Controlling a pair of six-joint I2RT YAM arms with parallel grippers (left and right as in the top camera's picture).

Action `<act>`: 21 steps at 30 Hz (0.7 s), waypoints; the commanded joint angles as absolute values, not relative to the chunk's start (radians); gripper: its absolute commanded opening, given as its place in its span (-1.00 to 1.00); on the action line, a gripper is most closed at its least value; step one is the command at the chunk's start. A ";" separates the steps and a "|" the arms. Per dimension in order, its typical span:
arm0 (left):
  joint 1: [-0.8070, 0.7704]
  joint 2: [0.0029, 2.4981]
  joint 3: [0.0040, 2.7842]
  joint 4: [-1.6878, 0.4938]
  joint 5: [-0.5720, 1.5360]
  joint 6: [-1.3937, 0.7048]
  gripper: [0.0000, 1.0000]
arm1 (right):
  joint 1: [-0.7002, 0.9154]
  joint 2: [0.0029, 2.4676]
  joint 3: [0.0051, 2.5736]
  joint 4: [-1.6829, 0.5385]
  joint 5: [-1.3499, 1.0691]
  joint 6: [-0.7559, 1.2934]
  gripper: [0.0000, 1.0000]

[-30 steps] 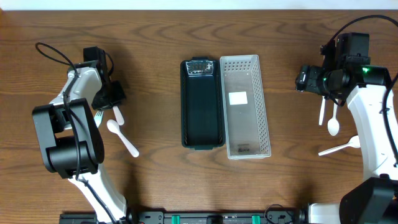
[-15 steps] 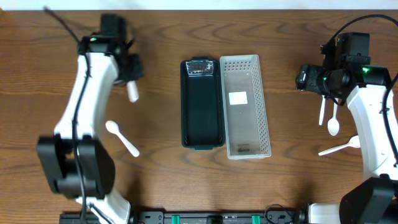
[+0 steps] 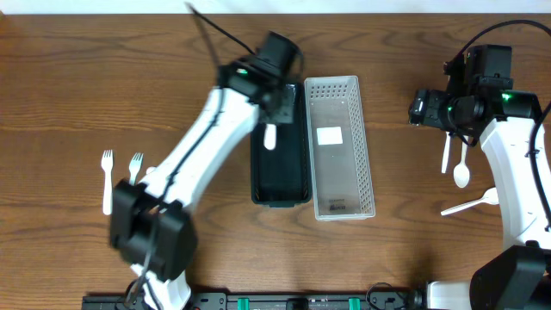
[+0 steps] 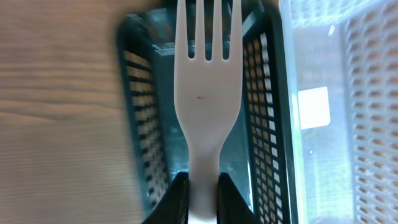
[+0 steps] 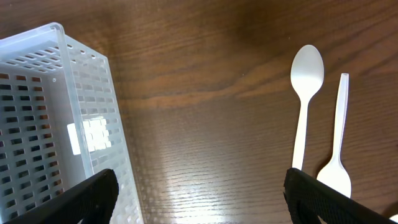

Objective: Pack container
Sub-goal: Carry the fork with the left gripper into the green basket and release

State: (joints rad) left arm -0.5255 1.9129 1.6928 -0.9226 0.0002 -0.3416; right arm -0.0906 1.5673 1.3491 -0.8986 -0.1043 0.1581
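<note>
The left wrist view shows the left claw [image 4: 203, 200] pinched tight on the handle of a white fork [image 4: 208, 93], tines over the dark basket [image 4: 134, 124]. Overhead, the fork is only a white stub above that basket. The right claw [image 5: 205, 202], well right of the basket, gapes wide, holding nothing.

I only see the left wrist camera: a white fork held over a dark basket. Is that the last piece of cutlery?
Observer: No. Besides that white fork, two other forks lie on the table, left of the dark green basket.
Visitor: What is the other arm doing?
Observer: The right gripper is open and empty, beside the white basket.
Visitor: Anything near it?
Observer: Yes, two white spoons lie on the wood to its side.
</note>
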 commanded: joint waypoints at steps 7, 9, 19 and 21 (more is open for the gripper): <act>-0.540 2.134 1.685 -0.914 0.038 -0.406 -0.81 | -0.091 1.573 1.354 -0.917 -0.109 0.167 0.77; -0.533 2.148 1.685 -0.914 0.037 -0.404 -0.73 | -0.091 1.573 1.354 -0.924 -0.109 0.167 0.78; -0.522 1.951 1.692 -0.902 -0.089 -0.155 0.42 | -0.091 1.573 1.354 -0.924 -0.109 0.161 0.79; -0.511 1.868 1.692 -0.920 -0.092 -0.138 0.43 | -0.091 1.573 1.354 -0.924 -0.107 0.159 0.79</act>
